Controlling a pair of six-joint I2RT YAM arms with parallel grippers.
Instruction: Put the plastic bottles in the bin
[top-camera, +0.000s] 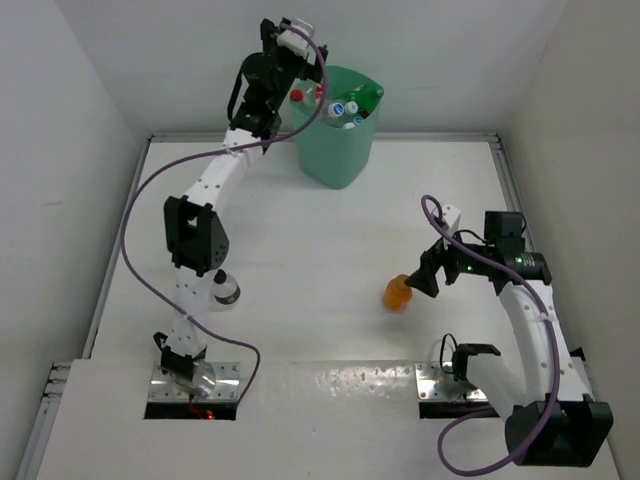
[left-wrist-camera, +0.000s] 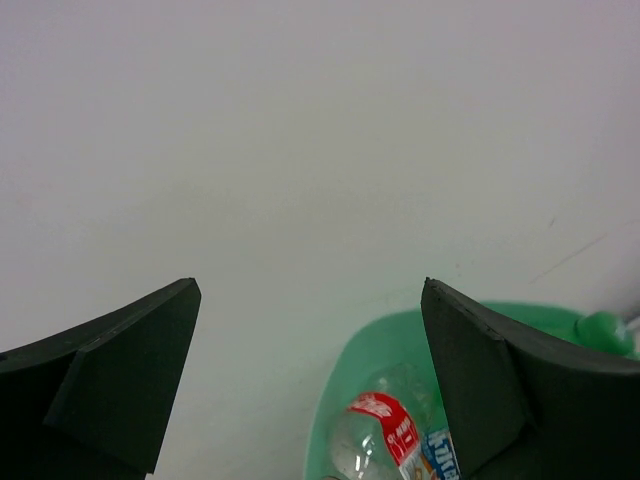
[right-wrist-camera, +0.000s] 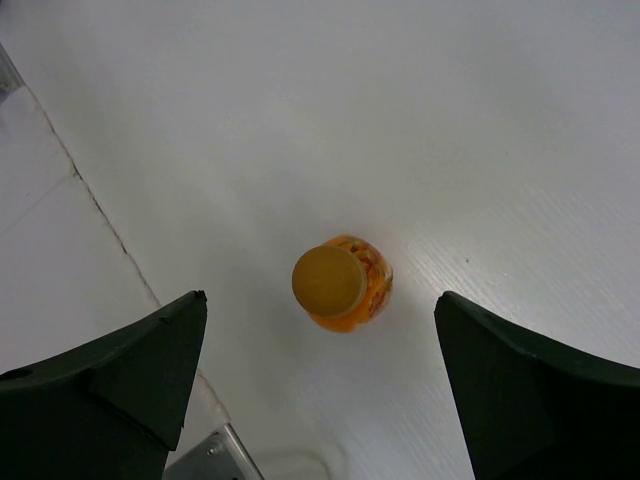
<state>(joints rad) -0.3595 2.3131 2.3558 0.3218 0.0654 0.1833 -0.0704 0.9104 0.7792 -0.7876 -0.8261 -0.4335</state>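
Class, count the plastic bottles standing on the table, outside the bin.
2: an orange bottle before the right end effector, and a clear black-capped bottle beside the left arm. Others may be hidden behind the arms.

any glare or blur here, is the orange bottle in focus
Top external: soft, even light, glare only on the near ledge. Right wrist: the orange bottle is sharp, hardly any shadow. Left wrist: the bin and the red-labelled bottle in it look slightly soft.
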